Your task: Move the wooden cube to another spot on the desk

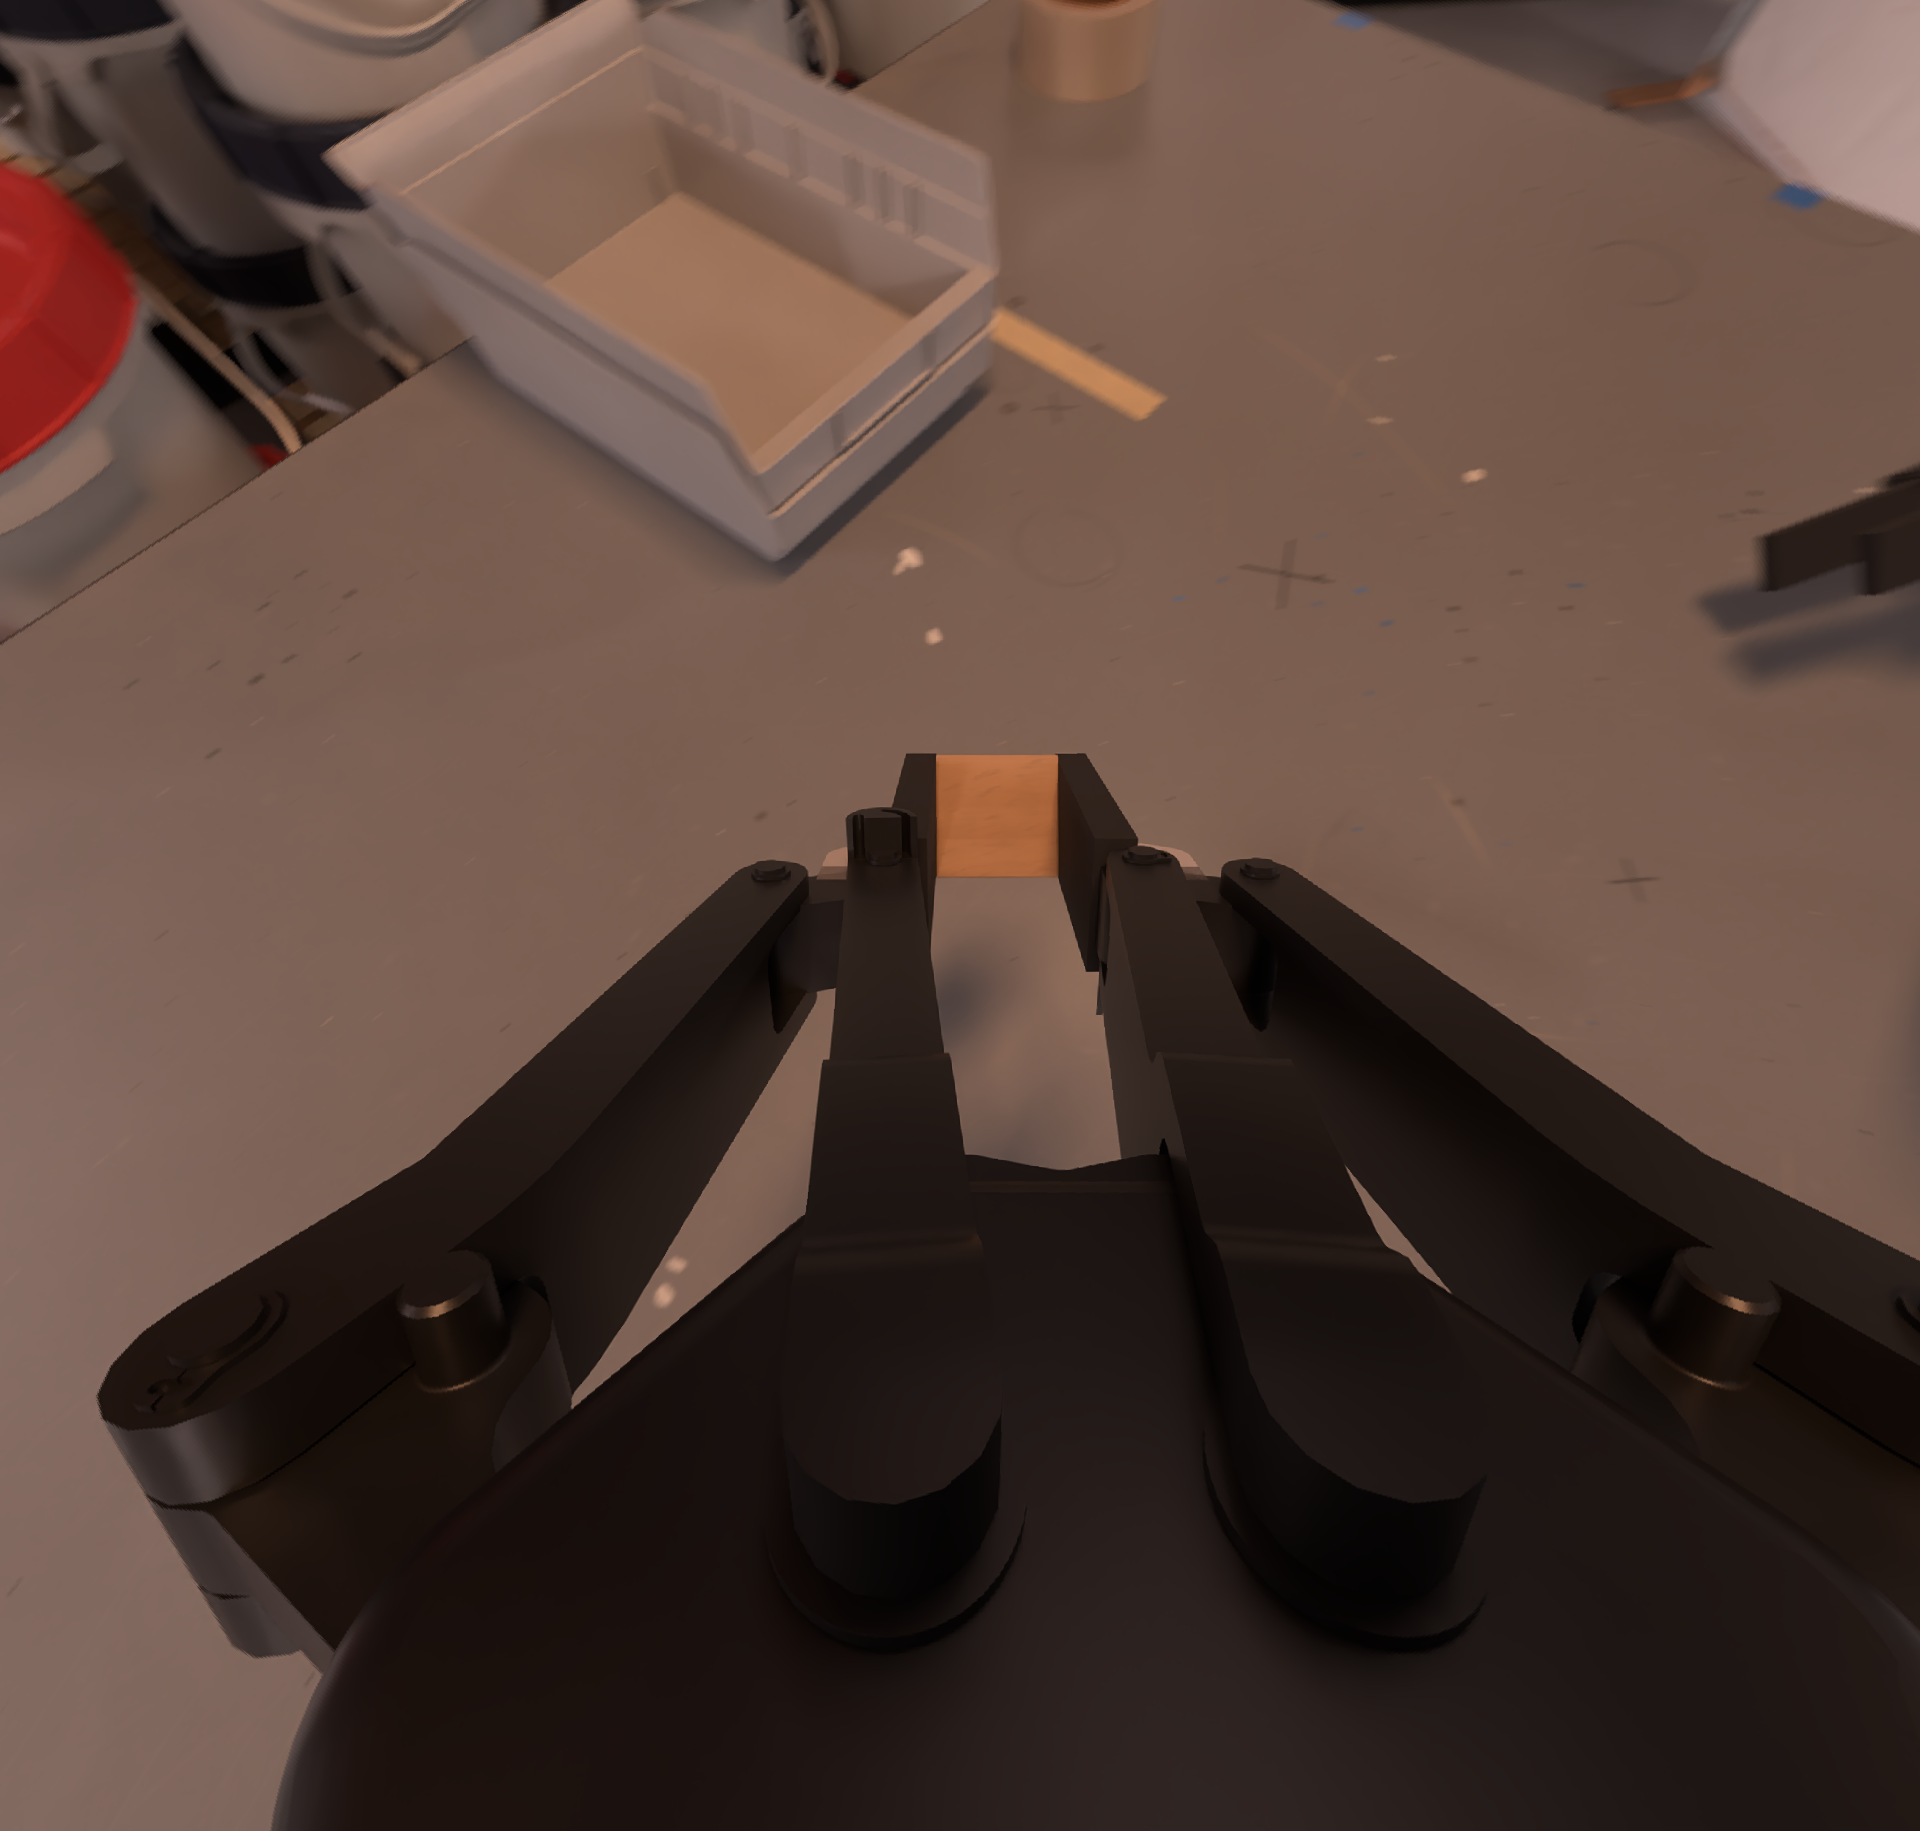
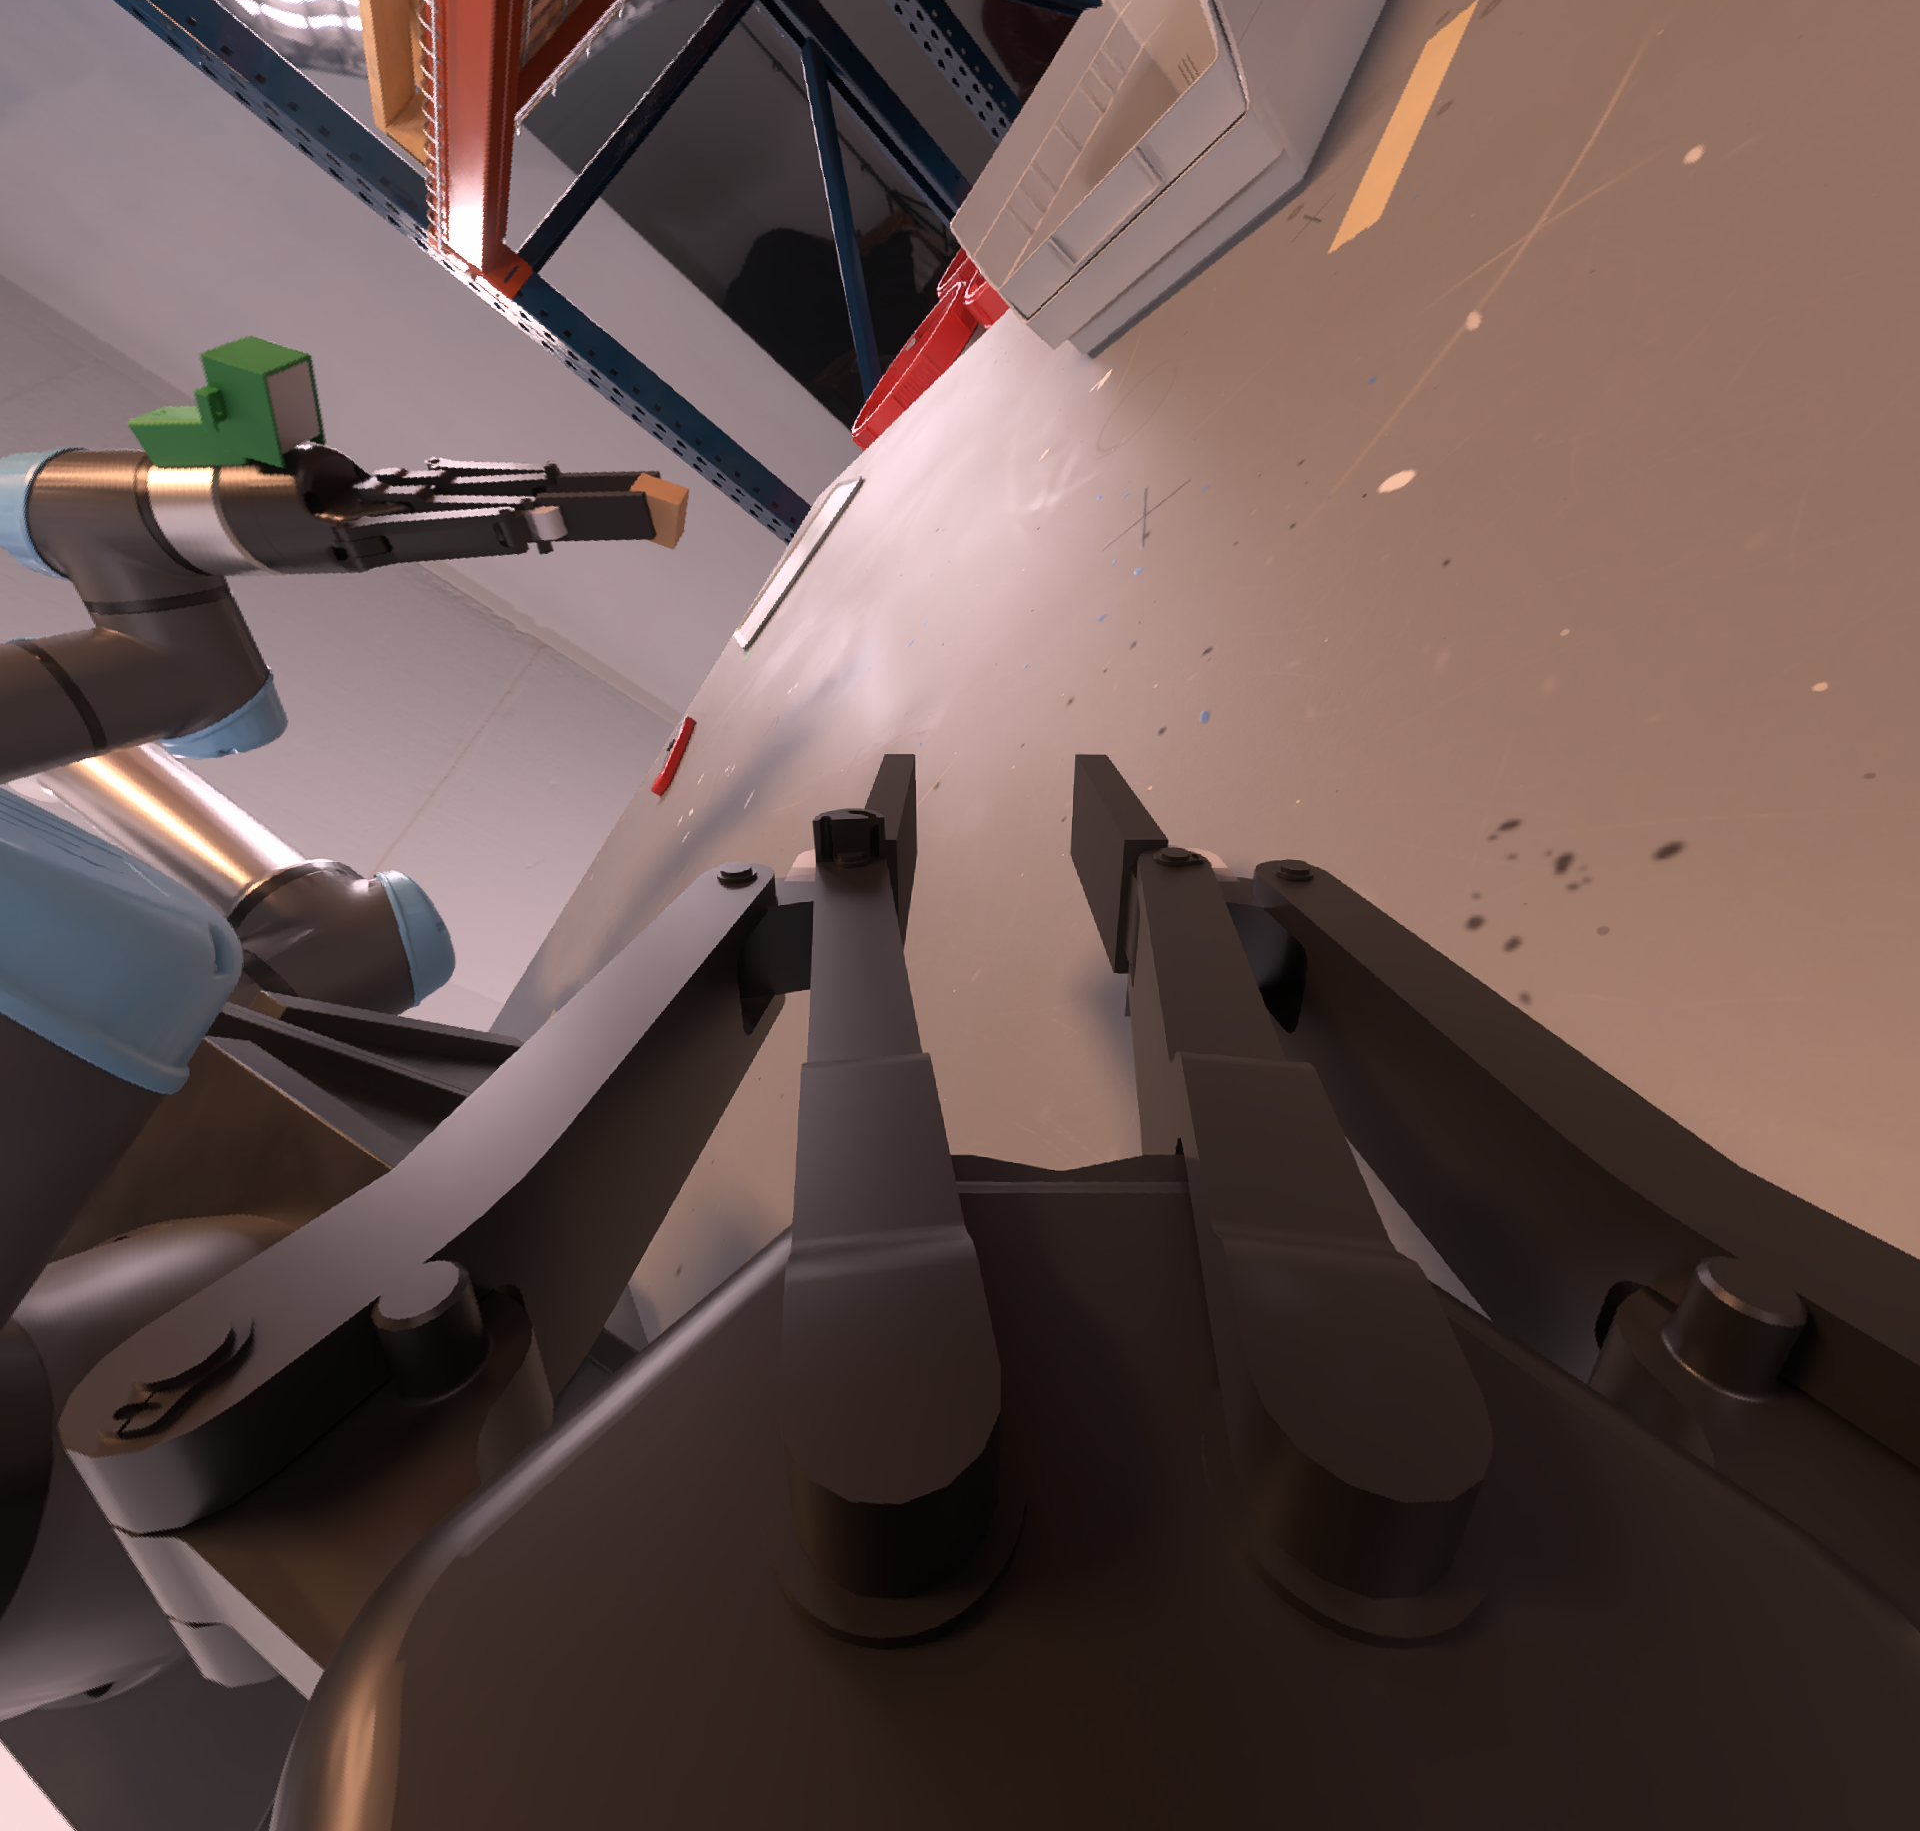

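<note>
The wooden cube [image 1: 995,817] is a small light-brown block clamped between the fingertips of my left gripper [image 1: 997,794]. It is held in the air above the grey desk [image 1: 468,742], with a faint shadow under it. The right wrist view shows the same cube [image 2: 672,514] at the tip of the left gripper [image 2: 639,512], well clear of the desk surface [image 2: 1455,638]. My right gripper [image 2: 992,794] is open and empty, low over the desk. Its fingers also show at the right edge of the left wrist view [image 1: 1849,550].
An empty white bin [image 1: 665,399] stands on the desk beyond the left gripper, also in the right wrist view [image 2: 1143,171]. A roll of tan tape [image 1: 1089,25] stands at the far edge. A tan tape strip [image 1: 1081,368] lies flat. Buckets and a red lid [image 1: 52,327] are off the desk's left.
</note>
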Tool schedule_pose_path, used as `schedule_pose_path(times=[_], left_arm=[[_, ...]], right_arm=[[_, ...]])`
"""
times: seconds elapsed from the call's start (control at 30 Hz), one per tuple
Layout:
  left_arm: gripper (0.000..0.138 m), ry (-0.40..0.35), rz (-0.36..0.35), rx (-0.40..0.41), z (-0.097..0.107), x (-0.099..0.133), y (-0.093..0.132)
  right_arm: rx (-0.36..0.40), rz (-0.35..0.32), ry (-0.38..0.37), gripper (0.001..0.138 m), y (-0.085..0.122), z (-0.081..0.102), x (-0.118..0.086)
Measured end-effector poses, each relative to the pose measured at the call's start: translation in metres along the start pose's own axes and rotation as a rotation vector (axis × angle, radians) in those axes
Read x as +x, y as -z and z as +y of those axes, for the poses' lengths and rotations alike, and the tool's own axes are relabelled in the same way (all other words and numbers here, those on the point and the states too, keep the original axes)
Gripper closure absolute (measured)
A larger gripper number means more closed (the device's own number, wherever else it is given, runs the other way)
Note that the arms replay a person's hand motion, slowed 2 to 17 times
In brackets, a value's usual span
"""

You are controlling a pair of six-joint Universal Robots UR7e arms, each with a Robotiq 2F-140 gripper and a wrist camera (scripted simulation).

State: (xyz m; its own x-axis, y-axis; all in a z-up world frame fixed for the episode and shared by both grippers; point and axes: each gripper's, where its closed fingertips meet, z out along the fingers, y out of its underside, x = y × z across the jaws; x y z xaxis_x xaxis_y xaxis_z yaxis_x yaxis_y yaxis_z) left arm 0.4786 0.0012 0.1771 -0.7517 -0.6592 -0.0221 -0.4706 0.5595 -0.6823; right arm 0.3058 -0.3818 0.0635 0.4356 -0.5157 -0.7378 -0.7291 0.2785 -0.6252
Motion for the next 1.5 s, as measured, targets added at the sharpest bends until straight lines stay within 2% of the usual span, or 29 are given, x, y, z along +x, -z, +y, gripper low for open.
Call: schedule_pose_path(times=[0.13,0.27,0.37,0.47,0.63,0.83,0.97,1.1,1.2,1.4,1.43,1.5], left_arm=[[0.108,-0.061,0.107,0.020,-0.016,0.053,-0.006],[0.108,-0.138,0.188,0.004,-0.018,0.105,-0.021],[0.108,-0.205,0.225,-0.037,-0.009,0.138,-0.035],[0.108,-0.256,0.241,-0.079,0.003,0.160,-0.051],[0.108,-0.265,0.289,-0.150,0.027,0.187,-0.076],[0.108,-0.282,0.281,-0.252,0.060,0.194,-0.099],[0.108,-0.293,0.263,-0.310,0.076,0.187,-0.109],[0.108,-0.263,0.287,-0.367,0.091,0.185,-0.112],[0.108,-0.238,0.293,-0.358,0.091,0.184,-0.113],[0.108,-0.242,0.296,-0.367,0.095,0.183,-0.113],[0.098,-0.239,0.297,-0.362,0.095,0.183,-0.113],[0.089,-0.233,0.300,-0.356,0.094,0.184,-0.113]], right_arm=[[-0.001,-0.002,0.001,0.098,0.000,0.000,0.000],[-0.002,-0.003,0.003,0.098,0.000,0.000,-0.001],[-0.003,-0.005,0.005,0.098,0.000,0.001,-0.001],[-0.002,-0.008,0.008,0.098,0.000,0.001,-0.002],[-0.002,-0.012,0.012,0.098,0.000,0.001,-0.003],[-0.007,-0.014,0.016,0.098,0.000,0.002,-0.003],[-0.009,-0.015,0.018,0.098,0.000,0.002,-0.003],[-0.008,-0.016,0.018,0.098,0.000,0.002,-0.004],[-0.007,-0.016,0.018,0.098,0.000,0.002,-0.003],[-0.009,-0.013,0.017,0.098,0.000,0.002,-0.003],[-0.009,-0.012,0.017,0.098,0.000,0.002,-0.003],[-0.009,-0.011,0.017,0.098,-0.001,0.002,-0.003]])
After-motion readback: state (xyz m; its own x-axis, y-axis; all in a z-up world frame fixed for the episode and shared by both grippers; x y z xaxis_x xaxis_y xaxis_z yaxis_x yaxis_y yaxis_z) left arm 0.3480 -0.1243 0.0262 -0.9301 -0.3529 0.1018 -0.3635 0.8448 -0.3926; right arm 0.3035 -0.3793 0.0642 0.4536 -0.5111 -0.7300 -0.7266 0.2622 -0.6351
